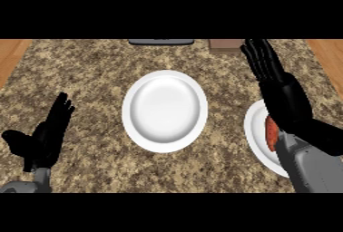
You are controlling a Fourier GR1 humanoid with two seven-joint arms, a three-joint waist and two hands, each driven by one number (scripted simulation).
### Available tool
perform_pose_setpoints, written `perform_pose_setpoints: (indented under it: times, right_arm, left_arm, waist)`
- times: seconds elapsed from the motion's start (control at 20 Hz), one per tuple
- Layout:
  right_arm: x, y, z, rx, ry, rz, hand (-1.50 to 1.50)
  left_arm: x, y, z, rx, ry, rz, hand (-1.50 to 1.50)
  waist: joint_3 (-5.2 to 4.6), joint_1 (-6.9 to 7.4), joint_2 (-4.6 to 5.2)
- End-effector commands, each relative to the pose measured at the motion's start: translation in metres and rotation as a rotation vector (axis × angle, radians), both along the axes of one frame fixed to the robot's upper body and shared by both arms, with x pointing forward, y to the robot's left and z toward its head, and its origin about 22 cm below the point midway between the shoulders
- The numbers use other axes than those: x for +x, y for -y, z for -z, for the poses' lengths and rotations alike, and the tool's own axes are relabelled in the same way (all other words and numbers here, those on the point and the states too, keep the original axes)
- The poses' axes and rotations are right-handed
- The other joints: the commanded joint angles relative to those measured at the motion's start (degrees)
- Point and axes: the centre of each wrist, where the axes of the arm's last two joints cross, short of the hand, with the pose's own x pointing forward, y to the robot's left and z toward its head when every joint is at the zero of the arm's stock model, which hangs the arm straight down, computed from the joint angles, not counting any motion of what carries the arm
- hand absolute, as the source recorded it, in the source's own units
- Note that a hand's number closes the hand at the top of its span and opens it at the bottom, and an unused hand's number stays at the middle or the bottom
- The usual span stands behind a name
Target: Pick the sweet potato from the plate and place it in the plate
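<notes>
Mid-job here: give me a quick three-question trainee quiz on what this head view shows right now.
1. True or false: the sweet potato lies on the center plate.
2. Which hand is above the right plate? A) left hand B) right hand
3. Fill in: both hands have their fingers ____.

Key: 1 false, it lies on the right plate, partly hidden by the right arm. 2 B. 3 open, holding nothing.

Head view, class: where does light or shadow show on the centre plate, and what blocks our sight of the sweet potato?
Head view: the centre plate is evenly lit, with soft grey shading in its well and no hard glare; the right hand and forearm overlap the right plate, so only an orange strip of the sweet potato shows.
</notes>
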Motion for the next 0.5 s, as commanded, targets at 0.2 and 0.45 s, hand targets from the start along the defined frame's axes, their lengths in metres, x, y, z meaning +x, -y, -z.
perform_pose_setpoints:
  times: [0.2, 0.45]
  right_arm:
    - [0.021, 0.045, 0.041, 0.292, -0.376, 0.511, -1.50]
    - [0.011, 0.087, 0.081, -0.441, -0.439, 0.777, 1.50]
  left_arm:
    - [0.022, 0.005, -0.032, 0.173, 0.112, 0.077, 0.00]
    - [0.032, 0.023, -0.042, 0.165, 0.091, 0.142, 0.00]
  waist:
    - [1.12, 0.05, 1.09]
    - [0.81, 0.22, 1.17]
